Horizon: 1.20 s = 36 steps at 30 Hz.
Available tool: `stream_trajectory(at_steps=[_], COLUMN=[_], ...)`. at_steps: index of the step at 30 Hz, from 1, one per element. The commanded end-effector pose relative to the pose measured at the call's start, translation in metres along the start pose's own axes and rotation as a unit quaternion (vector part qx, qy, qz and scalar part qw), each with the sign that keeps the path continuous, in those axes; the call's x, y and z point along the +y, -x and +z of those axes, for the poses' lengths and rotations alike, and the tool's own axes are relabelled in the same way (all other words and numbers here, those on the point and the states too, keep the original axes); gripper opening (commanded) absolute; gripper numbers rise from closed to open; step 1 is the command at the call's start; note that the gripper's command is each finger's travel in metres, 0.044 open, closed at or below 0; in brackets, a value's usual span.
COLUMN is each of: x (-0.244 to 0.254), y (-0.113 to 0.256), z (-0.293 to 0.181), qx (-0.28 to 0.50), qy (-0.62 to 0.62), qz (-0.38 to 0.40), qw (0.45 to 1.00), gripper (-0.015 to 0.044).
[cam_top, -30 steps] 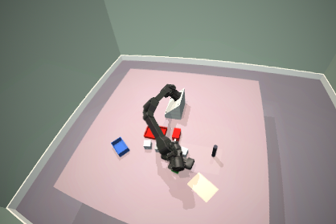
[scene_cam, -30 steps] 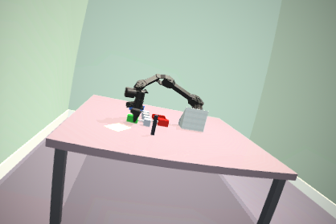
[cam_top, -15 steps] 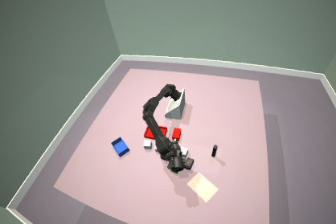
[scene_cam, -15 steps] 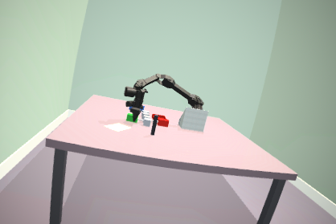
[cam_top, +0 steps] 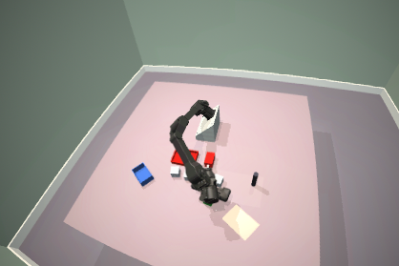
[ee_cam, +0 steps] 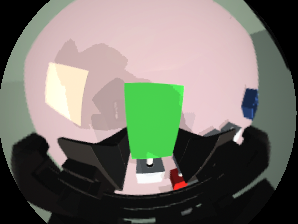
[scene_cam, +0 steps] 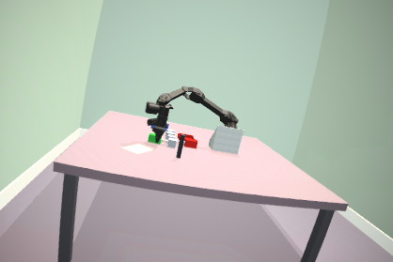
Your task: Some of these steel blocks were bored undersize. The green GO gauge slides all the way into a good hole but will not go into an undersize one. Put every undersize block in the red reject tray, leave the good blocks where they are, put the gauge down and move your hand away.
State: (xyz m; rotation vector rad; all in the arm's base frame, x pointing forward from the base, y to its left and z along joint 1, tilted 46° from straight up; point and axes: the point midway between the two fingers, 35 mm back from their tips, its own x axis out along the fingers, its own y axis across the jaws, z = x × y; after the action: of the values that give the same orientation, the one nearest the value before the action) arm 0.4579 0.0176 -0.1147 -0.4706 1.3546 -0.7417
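Note:
The green GO gauge [scene_cam: 154,138] [ee_cam: 154,120] is low over the table. My gripper [scene_cam: 158,140] [ee_cam: 149,125] is shut on it. In the wrist view a short pale pin shows at its lower edge, in line with the dark hole side of a steel block [ee_cam: 150,176]; whether the tip is inside the hole I cannot tell. Other steel blocks stand in a row: one at the left end [cam_top: 175,172], one at the right end [cam_top: 219,180] [scene_cam: 172,143], and others partly hidden by the arm. The red reject tray [cam_top: 179,160] lies behind the row; no block shows in its visible part.
A red block-shaped piece [cam_top: 209,158] [scene_cam: 191,144] [ee_cam: 178,181] with a pale pin lies beside the tray. A blue tray [cam_top: 143,174] [ee_cam: 250,103] is left. A dark upright cylinder [cam_top: 255,179] [scene_cam: 180,147] stands right. A cream patch [cam_top: 241,222] [scene_cam: 137,148] and pale wedge [scene_cam: 227,140] also show.

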Motion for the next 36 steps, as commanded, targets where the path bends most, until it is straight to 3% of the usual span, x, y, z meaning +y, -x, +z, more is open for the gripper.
stream_trajectory(at_steps=[1, 36], x=[-0.0002, -0.0006], y=[0.0028, 0.0041], z=[0.0005, 0.0023], qx=[-0.004, -0.004], qy=[0.001, 0.001], qz=[0.0, 0.0], qw=[1.0, 1.0], gripper=[0.0, 0.0])
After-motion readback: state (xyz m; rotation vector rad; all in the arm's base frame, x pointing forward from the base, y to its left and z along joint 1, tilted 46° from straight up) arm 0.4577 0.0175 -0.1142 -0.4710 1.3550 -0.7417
